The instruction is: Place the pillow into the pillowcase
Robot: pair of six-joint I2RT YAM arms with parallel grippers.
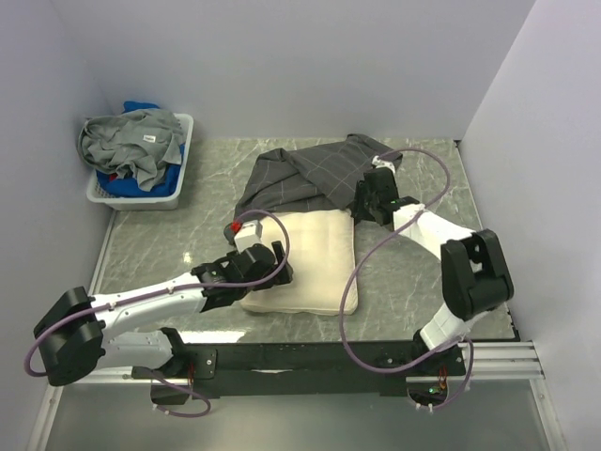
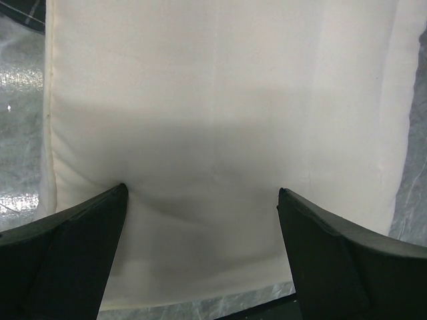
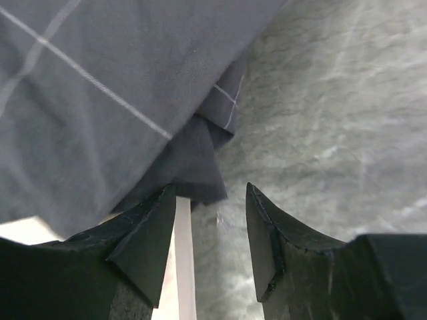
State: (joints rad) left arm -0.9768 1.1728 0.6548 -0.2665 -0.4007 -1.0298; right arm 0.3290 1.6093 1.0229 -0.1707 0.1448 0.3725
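Note:
The cream pillow [image 1: 310,258] lies flat at the table's middle. The dark grey grid-patterned pillowcase [image 1: 310,174] lies crumpled behind it, its near edge overlapping the pillow's far edge. My left gripper [image 1: 279,268] is open over the middle of the pillow's left side; in the left wrist view its fingers [image 2: 80,247] spread wide over the pillow [image 2: 220,120]. My right gripper [image 1: 364,205] is closing at the pillowcase's near right corner. In the right wrist view a cloth corner [image 3: 193,160] hangs just beyond the jaws, with a strip of pillow [image 3: 181,267] beside the left finger.
A white basket [image 1: 183,155] with grey and blue clothes stands at the back left. White walls enclose the marble table [image 1: 423,169] on three sides. A black rail runs along the near edge.

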